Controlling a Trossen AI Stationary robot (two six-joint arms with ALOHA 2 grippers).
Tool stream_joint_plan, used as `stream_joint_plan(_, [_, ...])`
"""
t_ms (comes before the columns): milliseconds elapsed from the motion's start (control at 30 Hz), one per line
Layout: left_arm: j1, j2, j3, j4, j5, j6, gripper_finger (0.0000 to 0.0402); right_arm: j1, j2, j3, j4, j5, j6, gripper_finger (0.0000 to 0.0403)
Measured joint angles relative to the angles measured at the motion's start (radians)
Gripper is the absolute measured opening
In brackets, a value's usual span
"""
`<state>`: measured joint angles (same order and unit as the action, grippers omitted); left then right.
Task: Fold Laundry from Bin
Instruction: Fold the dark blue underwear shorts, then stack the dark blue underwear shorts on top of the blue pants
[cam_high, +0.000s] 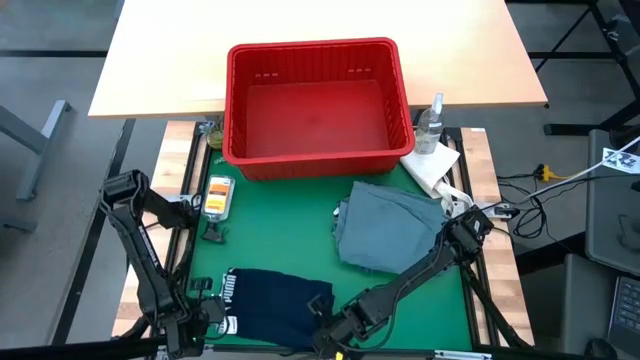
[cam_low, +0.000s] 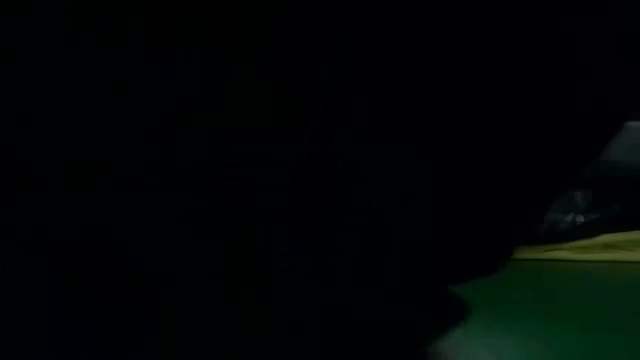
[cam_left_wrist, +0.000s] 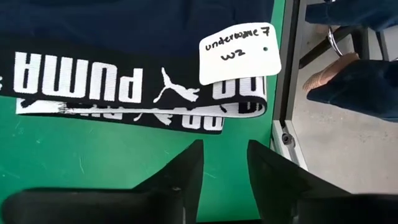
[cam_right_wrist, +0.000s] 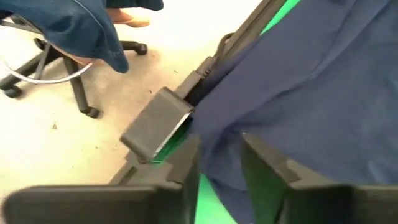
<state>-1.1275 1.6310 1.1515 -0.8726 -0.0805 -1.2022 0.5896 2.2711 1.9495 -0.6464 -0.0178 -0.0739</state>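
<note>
The red bin (cam_high: 313, 48) stands at the far side of the green mat (cam_high: 270, 240) with nothing in it. A grey-blue garment (cam_high: 385, 228) lies folded on the mat's right half. A dark navy garment (cam_high: 275, 300) lies flat at the near edge. Its lettered waistband (cam_left_wrist: 112, 84) with a white paper tag (cam_left_wrist: 239, 53) is at its left end. My left gripper (cam_high: 215, 322) (cam_left_wrist: 224, 165) stands open over bare mat just short of the waistband. My right gripper (cam_high: 330, 335) (cam_right_wrist: 221, 165) stands open at the garment's right end, with navy cloth (cam_right_wrist: 311, 81) beneath and between its fingers. My right gripper points slanting down over the navy garment's right edge (cam_right_wrist: 221, 180) at the table's near rim. Its fingers stand apart with cloth showing in the gap. Whether they touch the cloth I cannot tell. The garment lies on the mat.
A spray bottle (cam_high: 431, 122) and a white paper towel (cam_high: 432, 168) sit right of the bin. An orange-labelled item (cam_high: 218, 197) lies at the mat's left edge. Beyond the near edge are an office chair (cam_right_wrist: 68, 68) and a person's foot (cam_left_wrist: 326, 74). The low view is almost wholly dark.
</note>
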Motion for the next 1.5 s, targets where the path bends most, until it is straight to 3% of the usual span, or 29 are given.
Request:
stream_joint_plan(167, [0.004, 0.000, 0.000, -0.001, 0.038, 0.005, 0.0137, -0.001, 0.000, 0.000, -0.009, -0.042, 0.026, 0.0159])
stream_joint_plan(333, [0.010, -0.001, 0.000, -0.027, 0.129, 0.008, 0.0128, -0.019, 0.000, 0.000, -0.011, -0.067, 0.025, 0.0180])
stream_joint_plan(633, [0.010, -0.005, 0.000, -0.035, 0.017, 0.008, 0.0103, -0.090, 0.000, 0.000, -0.020, -0.203, 0.025, 0.0182])
stream_joint_plan(933, [0.010, -0.006, -0.006, -0.051, -0.019, -0.184, 0.0158, -0.076, 0.000, 0.000, -0.149, -0.170, -0.090, 0.0182])
stream_joint_plan(1167, [0.023, -0.006, -0.037, -0.055, -0.027, -0.404, 0.0203, -0.041, 0.000, 0.000, -0.190, -0.003, -0.268, 0.0182])
stream_joint_plan(1333, [0.051, -0.013, -0.037, -0.054, -0.033, -0.410, 0.0196, -0.008, 0.001, 0.000, -0.189, 0.121, -0.442, 0.0182])
stream_joint_plan(1500, [0.072, -0.041, -0.037, -0.065, -0.036, -0.331, 0.0182, 0.000, 0.004, -0.026, -0.152, 0.146, -0.510, 0.0182])
